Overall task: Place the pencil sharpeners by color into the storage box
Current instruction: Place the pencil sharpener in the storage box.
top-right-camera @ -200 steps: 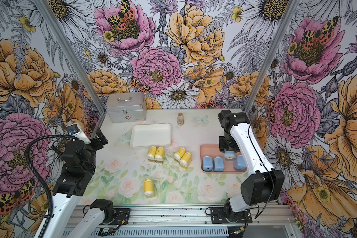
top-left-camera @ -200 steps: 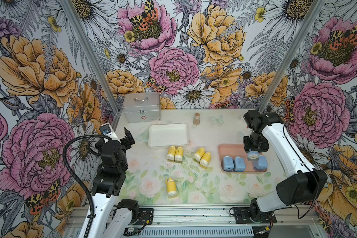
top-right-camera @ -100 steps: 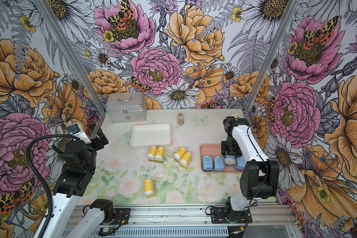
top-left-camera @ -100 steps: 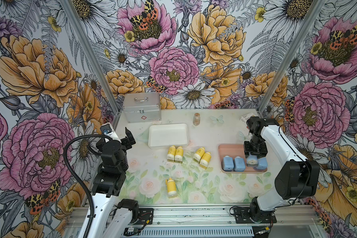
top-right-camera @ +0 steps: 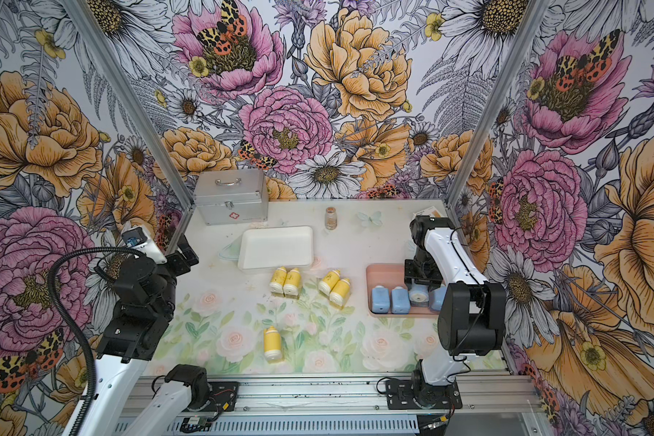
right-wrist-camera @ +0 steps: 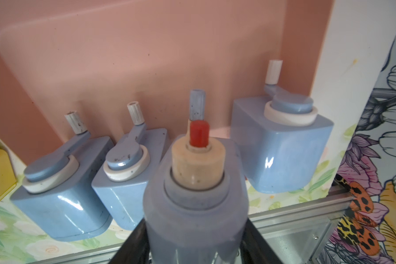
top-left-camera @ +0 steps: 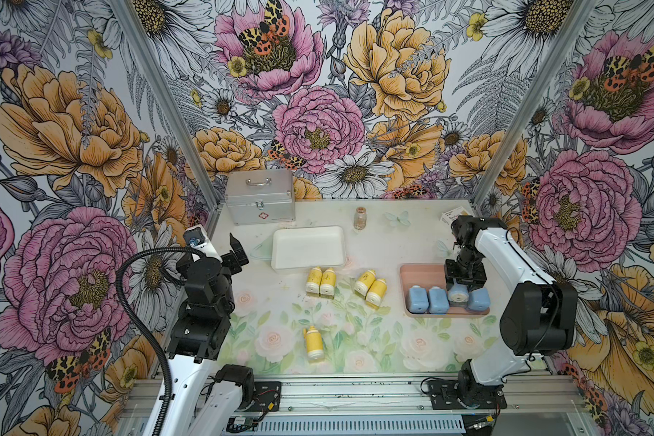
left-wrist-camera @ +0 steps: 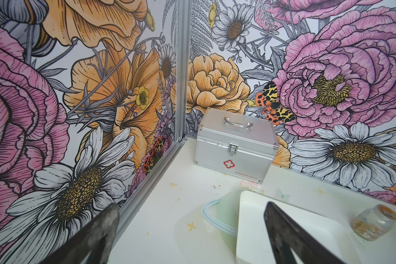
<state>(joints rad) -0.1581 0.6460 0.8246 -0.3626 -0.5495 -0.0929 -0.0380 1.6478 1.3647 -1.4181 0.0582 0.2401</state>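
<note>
Pencil sharpeners: five yellow sharpeners lie on the counter, four beside the white tray, one nearer. Three blue sharpeners sit in the pink tray. The right hand clamps a fourth blue sharpener in that row's gap. Only the right wrist view shows crank knobs and a red stub. The left hand is spread wide, empty.

Latched silver case, glass vial

Five yellow pencil sharpeners, four light blue pencil sharpeners, one white tray, one pink tray, one silver case, one glass vial, perhaps one paper card.
</note>
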